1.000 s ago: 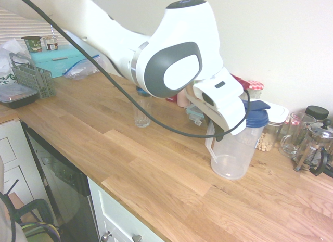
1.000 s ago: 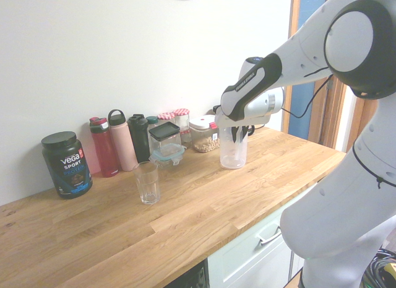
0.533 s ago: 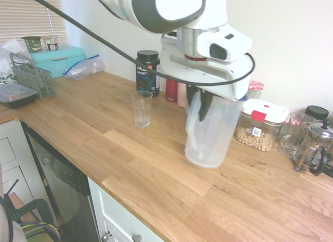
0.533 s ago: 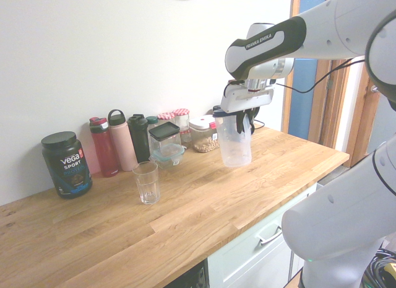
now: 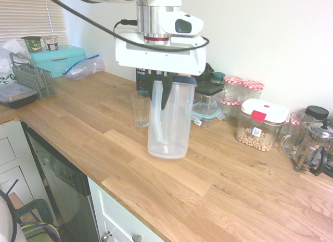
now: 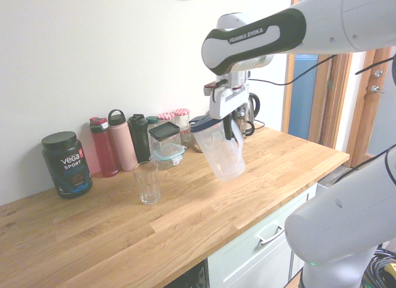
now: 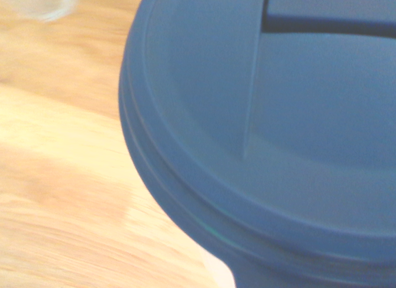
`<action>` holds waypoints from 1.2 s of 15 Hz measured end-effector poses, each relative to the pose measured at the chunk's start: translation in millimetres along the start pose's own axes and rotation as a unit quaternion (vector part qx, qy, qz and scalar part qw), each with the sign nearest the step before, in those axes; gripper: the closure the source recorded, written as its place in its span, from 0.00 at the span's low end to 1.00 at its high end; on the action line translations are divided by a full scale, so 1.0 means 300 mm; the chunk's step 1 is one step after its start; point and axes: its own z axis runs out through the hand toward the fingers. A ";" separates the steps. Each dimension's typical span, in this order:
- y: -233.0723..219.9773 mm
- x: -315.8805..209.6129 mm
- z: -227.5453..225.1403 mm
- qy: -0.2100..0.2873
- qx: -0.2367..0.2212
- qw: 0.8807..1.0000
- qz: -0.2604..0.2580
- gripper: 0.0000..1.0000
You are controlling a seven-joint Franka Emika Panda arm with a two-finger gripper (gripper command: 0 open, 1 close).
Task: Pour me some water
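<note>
The pincer (image 5: pixel 162 91) holds the clear plastic pitcher with a blue lid (image 5: pixel 169 119) by its handle, above the wooden bench (image 5: pixel 78 132). In the second exterior view the pitcher hangs tilted, clear of the bench, with the empty ribbed drinking glass (image 6: pixel 146 183) standing on the bench to its left, apart from it. Behind the glass, along the wall, stand the black protein tub (image 6: pixel 67 163), the red bottle (image 6: pixel 104 147), the pink bottle (image 6: pixel 120 140) and the dark bottle (image 6: pixel 138 137) in a row. In the first exterior view, the white-lidded nut container (image 5: pixel 260 125) stands right of the pitcher, and the French press (image 5: pixel 315 147) further right.
</note>
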 end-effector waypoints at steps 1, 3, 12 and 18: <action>-0.065 0.011 0.004 -0.001 -0.010 1.000 -0.029 1.00; -0.191 0.037 0.010 0.000 -0.032 0.996 -0.087 1.00; -0.500 0.103 -0.025 -0.063 -0.129 0.966 -0.216 1.00; -0.634 0.193 0.056 -0.121 -0.195 0.945 -0.234 1.00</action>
